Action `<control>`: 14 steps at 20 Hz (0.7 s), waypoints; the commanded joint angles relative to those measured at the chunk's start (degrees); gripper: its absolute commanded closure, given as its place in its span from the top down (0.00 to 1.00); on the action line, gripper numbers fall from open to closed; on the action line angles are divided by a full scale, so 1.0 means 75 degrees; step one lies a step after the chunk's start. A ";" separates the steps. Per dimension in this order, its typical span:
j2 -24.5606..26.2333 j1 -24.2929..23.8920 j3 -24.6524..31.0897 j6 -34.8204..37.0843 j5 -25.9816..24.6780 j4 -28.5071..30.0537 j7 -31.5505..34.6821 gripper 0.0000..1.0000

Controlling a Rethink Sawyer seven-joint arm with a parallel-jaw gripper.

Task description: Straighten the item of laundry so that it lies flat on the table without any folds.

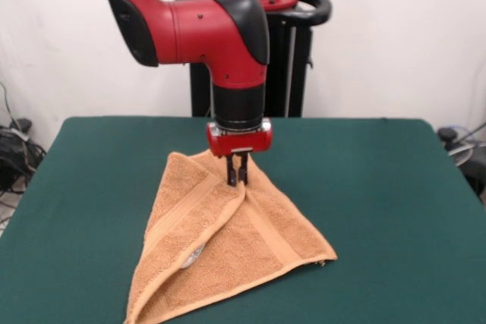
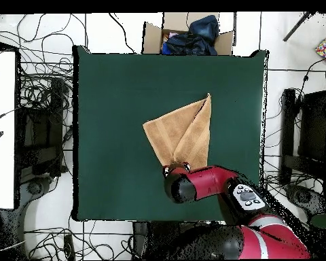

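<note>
The orange-tan towel [image 1: 228, 256] lies folded on the dark green table [image 1: 380, 187], in a rough triangle with a raised ridge down its middle and a small white tag [image 1: 194, 256] in the fold. My gripper [image 1: 238, 180] points straight down at the towel's far tip, its fingers close together and pinching the ridge, so the cloth tents up toward it. In the overhead view the towel [image 2: 183, 132] lies near the table's [image 2: 111, 102] centre. The arm [image 2: 193, 185] hides the gripper and the towel's near tip there.
The robot's pedestal [image 1: 296, 58] stands behind the table's far edge. In the overhead view a cardboard box with dark clothes [image 2: 186, 34] sits beyond the table's top edge. Cables lie on the floor all round, and a white surface [image 2: 1, 129] is at the left.
</note>
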 commanded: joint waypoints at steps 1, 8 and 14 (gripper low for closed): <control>0.0284 0.0047 0.0741 0.0413 -0.0319 -0.1018 -0.0263 0.00; 0.0169 0.0123 0.0677 0.0571 -0.0183 -0.0933 -0.0164 1.00; 0.0247 0.0191 0.0554 0.0354 -0.0197 -0.0860 0.0030 1.00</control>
